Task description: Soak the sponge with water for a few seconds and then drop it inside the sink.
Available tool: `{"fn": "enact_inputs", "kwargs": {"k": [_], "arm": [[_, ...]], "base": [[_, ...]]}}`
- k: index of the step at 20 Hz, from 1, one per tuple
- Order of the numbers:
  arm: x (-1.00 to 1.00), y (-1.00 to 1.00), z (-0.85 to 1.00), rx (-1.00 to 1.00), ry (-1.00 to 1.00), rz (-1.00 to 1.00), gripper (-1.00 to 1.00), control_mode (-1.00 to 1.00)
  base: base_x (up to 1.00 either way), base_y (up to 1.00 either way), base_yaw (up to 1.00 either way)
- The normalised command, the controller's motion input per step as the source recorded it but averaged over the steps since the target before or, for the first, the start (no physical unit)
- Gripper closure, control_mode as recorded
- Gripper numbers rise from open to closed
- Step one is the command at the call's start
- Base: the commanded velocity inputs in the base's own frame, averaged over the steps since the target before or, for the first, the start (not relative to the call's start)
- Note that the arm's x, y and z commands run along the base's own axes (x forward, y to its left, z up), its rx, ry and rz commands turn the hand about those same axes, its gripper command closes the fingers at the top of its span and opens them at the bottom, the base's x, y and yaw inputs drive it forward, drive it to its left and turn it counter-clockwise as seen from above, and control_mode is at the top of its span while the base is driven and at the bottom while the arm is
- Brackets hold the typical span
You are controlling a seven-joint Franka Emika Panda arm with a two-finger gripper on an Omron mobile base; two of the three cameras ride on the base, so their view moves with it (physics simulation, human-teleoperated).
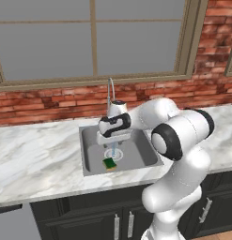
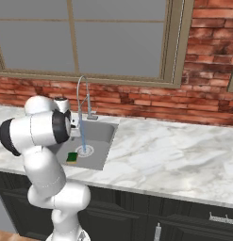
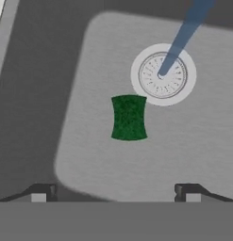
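Observation:
The sponge [image 3: 128, 117], green side up, lies flat on the floor of the grey sink [image 3: 89, 155] beside the round silver drain [image 3: 163, 75]. It also shows in the basin as a green and yellow block [image 1: 109, 163] [image 2: 72, 156]. A pale-blue stream of water [image 3: 186, 32] falls from the gooseneck tap [image 1: 111, 89] onto the drain, missing the sponge. My gripper [image 3: 115, 193] hangs above the sink, open, its fingertips [image 3: 40, 193] wide apart with nothing between them. In the left base view the gripper [image 1: 113, 138] hovers over the basin [image 1: 89, 159].
White marble counter [image 1: 37, 159] surrounds the sink. A brick wall [image 2: 137, 101] and a window [image 1: 89, 37] stand behind the tap [image 2: 81, 92]. Dark cabinet doors [image 2: 184, 216] run below the counter.

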Motion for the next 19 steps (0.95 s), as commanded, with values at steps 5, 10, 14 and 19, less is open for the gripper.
{"fn": "enact_inputs", "kwargs": {"k": [5,10,14,19], "arm": [[-0.61,-0.03,0.68,0.00,0.00,0.00,-1.00,-1.00],[-0.59,0.00,0.61,0.00,0.00,0.00,-1.00,-1.00],[-0.58,0.00,0.51,0.00,0.00,0.00,-1.00,-1.00],[-0.62,-0.06,0.47,0.00,-0.01,0.00,-1.00,-1.00]], "base": [[0.00,0.00,0.00],[0.00,0.00,0.00],[0.00,0.00,0.00],[0.00,0.00,0.00]]}}
